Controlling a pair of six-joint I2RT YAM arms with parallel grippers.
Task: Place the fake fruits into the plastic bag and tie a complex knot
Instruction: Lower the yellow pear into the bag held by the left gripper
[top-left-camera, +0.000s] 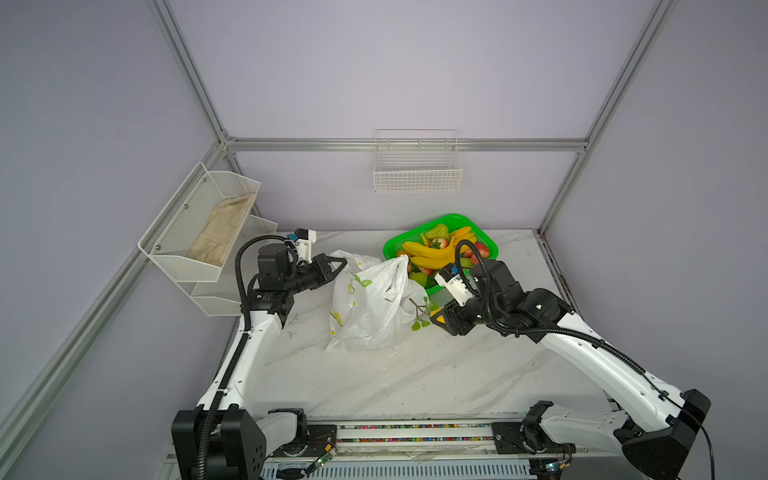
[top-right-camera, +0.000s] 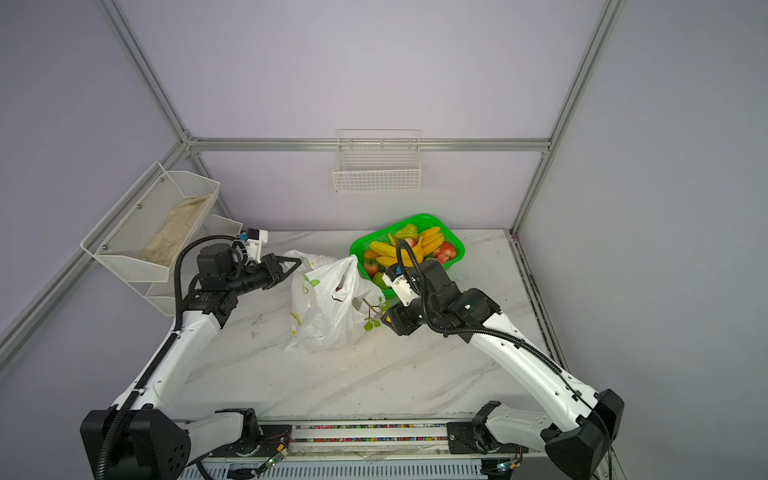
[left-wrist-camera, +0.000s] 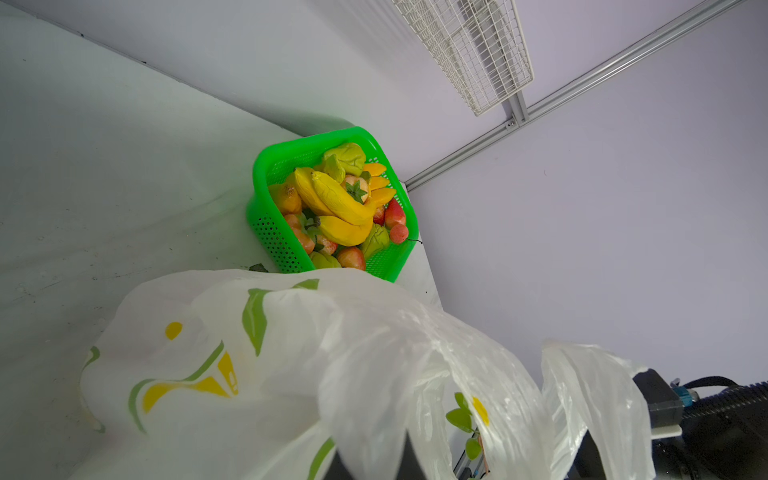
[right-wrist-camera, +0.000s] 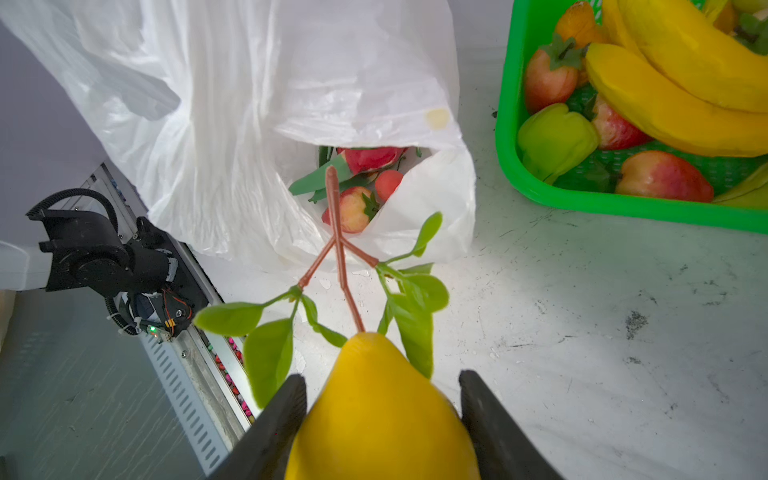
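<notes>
The plastic bag (top-left-camera: 370, 307) (top-right-camera: 328, 311) stands mid-table, its mouth facing right. My left gripper (top-left-camera: 343, 262) (top-right-camera: 297, 262) is shut at its upper left edge; in the left wrist view bag film (left-wrist-camera: 291, 374) hides the jaws. My right gripper (right-wrist-camera: 382, 399) (top-left-camera: 434, 318) is shut on a yellow fake fruit (right-wrist-camera: 382, 415) whose brown stem and green leaves (right-wrist-camera: 340, 249) point at the bag mouth (right-wrist-camera: 365, 183). A red apple (right-wrist-camera: 353, 203) and other fruits lie inside. Bananas (top-left-camera: 428, 251) (right-wrist-camera: 673, 95), apples and green fruits fill the green basket (top-left-camera: 440, 218).
The green basket (right-wrist-camera: 623, 203) (left-wrist-camera: 266, 232) stands at the table's back right, right beside the bag. A white wire shelf holding a beige cloth (top-left-camera: 224, 232) hangs on the left wall. Another wire basket (top-left-camera: 417, 166) hangs on the back wall.
</notes>
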